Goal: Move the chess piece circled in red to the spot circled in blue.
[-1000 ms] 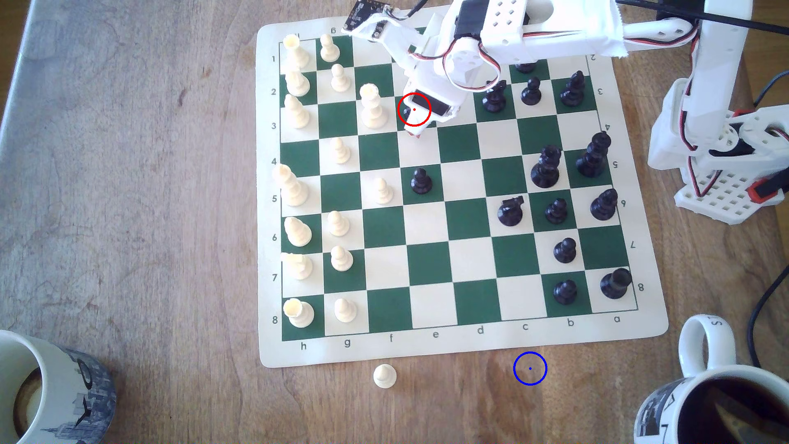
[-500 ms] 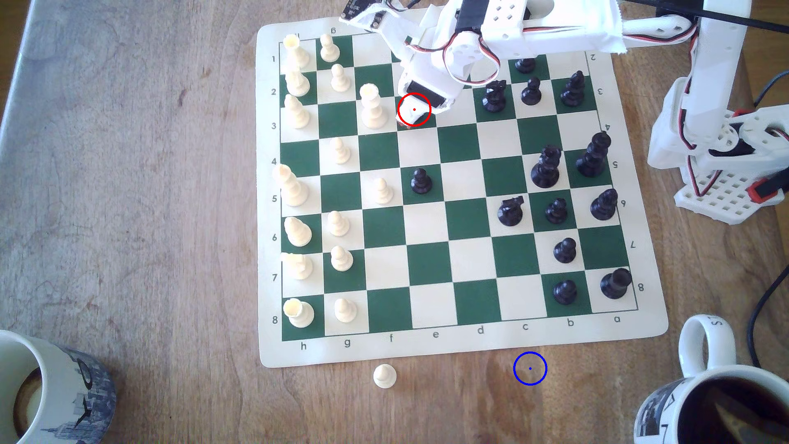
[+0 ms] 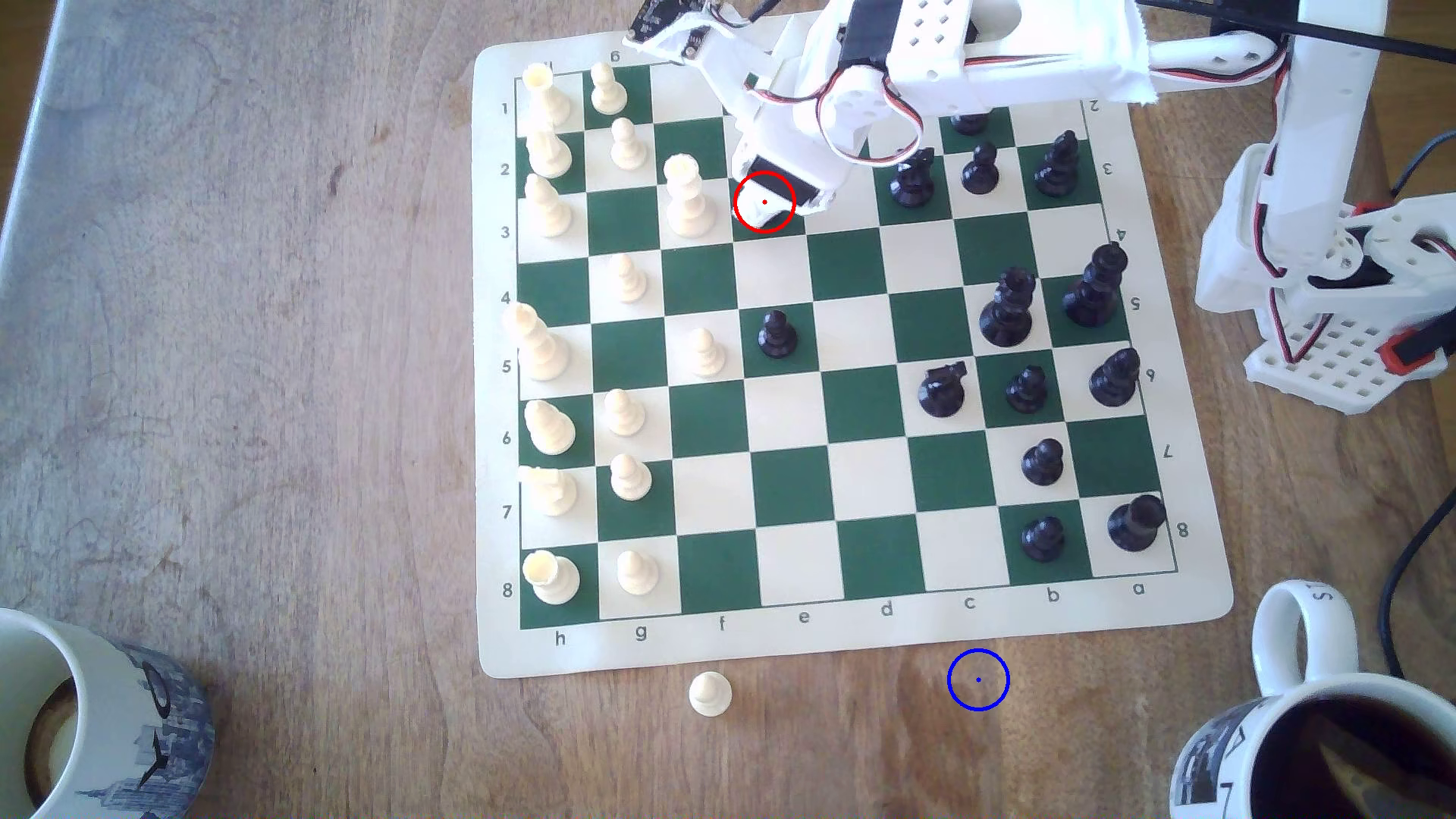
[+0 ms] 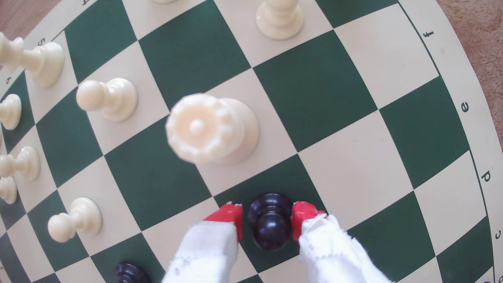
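Since earlier: gripper shifts slightly | state: spread, red fingertips straddling black pawn, gaps visible | step: grasp | next: close, lift toward blue spot

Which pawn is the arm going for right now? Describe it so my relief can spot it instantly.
On the green-and-cream chess mat, find the tall cream queen. The black pawn stands on the dark square next to it, between the gripper's red fingertips. It is the only piece bracketed by them.
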You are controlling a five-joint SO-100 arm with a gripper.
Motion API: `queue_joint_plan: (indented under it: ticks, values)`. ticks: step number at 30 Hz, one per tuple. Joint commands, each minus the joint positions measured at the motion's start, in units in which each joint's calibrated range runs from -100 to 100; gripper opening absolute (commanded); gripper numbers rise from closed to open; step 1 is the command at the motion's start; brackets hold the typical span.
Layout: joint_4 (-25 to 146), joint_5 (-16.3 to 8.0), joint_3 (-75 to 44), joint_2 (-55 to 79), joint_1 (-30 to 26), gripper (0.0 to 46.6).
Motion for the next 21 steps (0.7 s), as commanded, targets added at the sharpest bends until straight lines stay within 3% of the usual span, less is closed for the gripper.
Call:
queue_joint_plan:
  ticks: [1, 9, 14, 21]
  values:
    - [-0.65, -0.15, -6.33, -4.95, -0.49, 9.6]
    - [-0.49, -0.15, -6.15, -5.54, -0.49, 5.8]
    - [-0.32, -0.10, -5.60, -5.45, -0.17, 12.9]
    - [0.66, 0.29, -5.42, -5.20, -0.17, 13.4]
